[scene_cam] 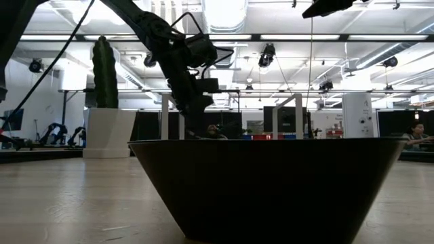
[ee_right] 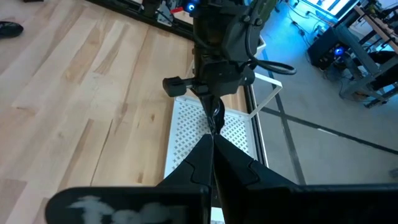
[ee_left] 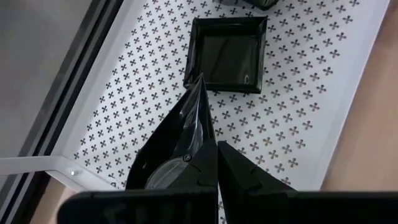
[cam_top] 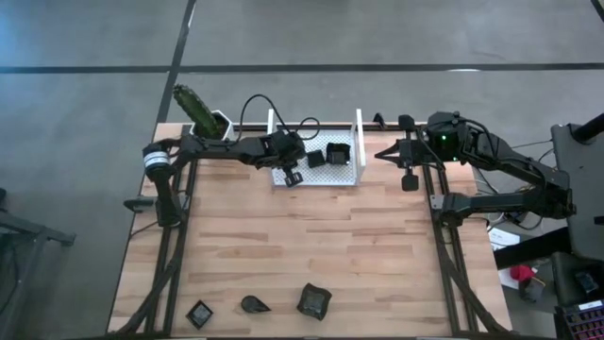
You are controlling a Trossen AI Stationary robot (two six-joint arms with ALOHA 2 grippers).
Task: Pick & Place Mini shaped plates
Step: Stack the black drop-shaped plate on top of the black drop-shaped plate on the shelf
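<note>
We note the left gripper (ee_left: 208, 134) over the white tray (cam_top: 349, 175), clamped on a teardrop plate (ee_left: 180, 140); right gripper (ee_right: 213, 140) fingers together.

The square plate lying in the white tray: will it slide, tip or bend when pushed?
The square plate looks glossy and rigid, so probably slippery, not bendy. It sits flat on the tray, so likely slides, not tips.

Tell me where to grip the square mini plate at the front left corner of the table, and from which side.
Grip the square mini plate by one raised wall, a finger inside and one outside, coming straight down from above. It sits flat with its opening up and apart from the teardrop plate, so probably any wall is free; the left tool is over the white tray.
</note>
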